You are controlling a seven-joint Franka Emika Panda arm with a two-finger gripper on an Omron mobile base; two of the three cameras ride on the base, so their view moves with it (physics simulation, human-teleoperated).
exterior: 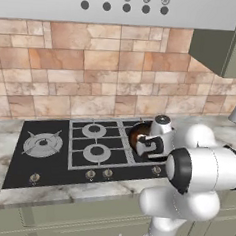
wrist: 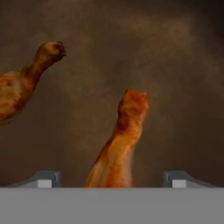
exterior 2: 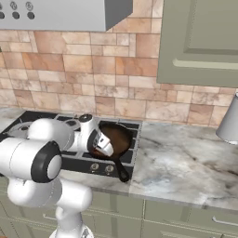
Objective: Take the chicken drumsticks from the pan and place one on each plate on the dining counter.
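Fingers [wrist: 112, 179] are standing open astride one drumstick [wrist: 120, 144] lying on the pan [exterior 2: 122, 139] floor; you're wanting it centred before squeezing, the other drumstick [wrist: 24, 83] well clear beside.

Marble worktop [exterior 2: 186, 162] w/ black hob [exterior: 46, 157], pan [exterior 2: 118, 139] on hob.

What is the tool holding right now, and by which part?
Nothing yet. The tool is open, its fingertips straddling the thick end of one chicken drumstick in the pan, not touching it.
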